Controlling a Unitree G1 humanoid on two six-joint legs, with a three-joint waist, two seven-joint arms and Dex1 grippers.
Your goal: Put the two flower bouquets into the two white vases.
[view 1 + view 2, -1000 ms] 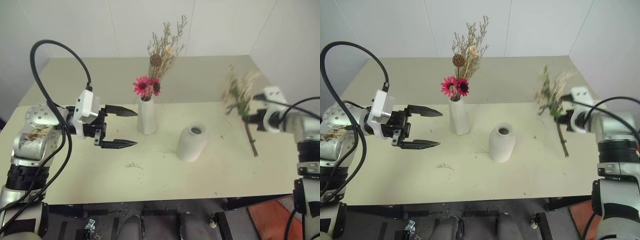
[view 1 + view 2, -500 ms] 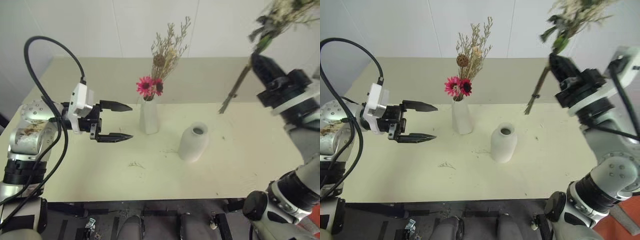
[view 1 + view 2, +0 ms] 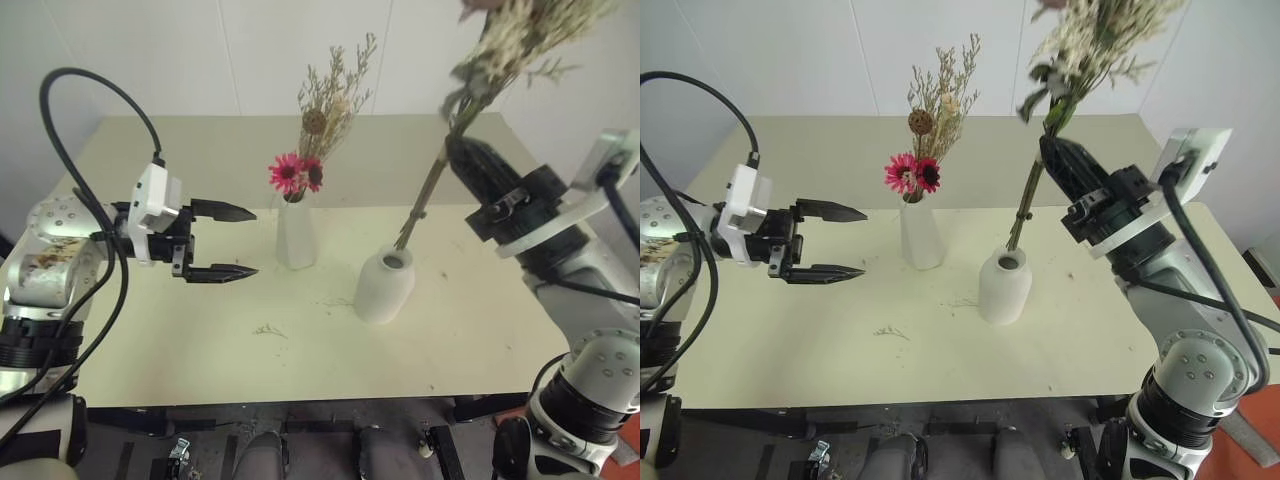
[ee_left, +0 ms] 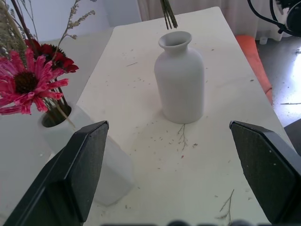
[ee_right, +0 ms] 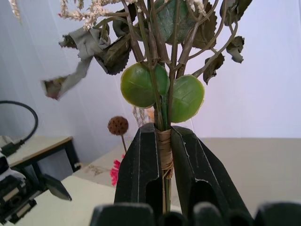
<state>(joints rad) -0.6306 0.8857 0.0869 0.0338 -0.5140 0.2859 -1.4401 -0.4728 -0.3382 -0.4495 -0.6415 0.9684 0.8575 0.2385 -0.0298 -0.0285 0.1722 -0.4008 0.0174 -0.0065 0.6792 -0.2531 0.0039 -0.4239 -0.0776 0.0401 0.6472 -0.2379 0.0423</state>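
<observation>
The thin bouquet [image 3: 295, 172] of magenta daisies and tan dried grasses stands in the tall slim white vase [image 3: 296, 238] at the table's middle. To its right stands the shorter bottle-shaped white vase [image 3: 384, 287]. My right gripper [image 5: 163, 141] is shut on the tied stems of the fuller bouquet [image 3: 1080, 40] and holds it upright and slightly tilted. The stem ends [image 4: 168, 18] hang just above the short vase's mouth [image 4: 175, 40]. My left gripper [image 3: 250, 242] is open, level, left of the tall vase, with nothing between its fingers [image 4: 80, 165].
The pale table [image 3: 200, 360] carries small scraps of dried plant [image 3: 268, 330] in front of the vases. A black cable [image 3: 80, 90] loops over my left arm. White walls close the back and right side.
My right arm has lifted the fuller bouquet from the table's right side, turned it upright and carried it left until its stems are over the short vase. The left gripper has drawn back slightly to the left.
</observation>
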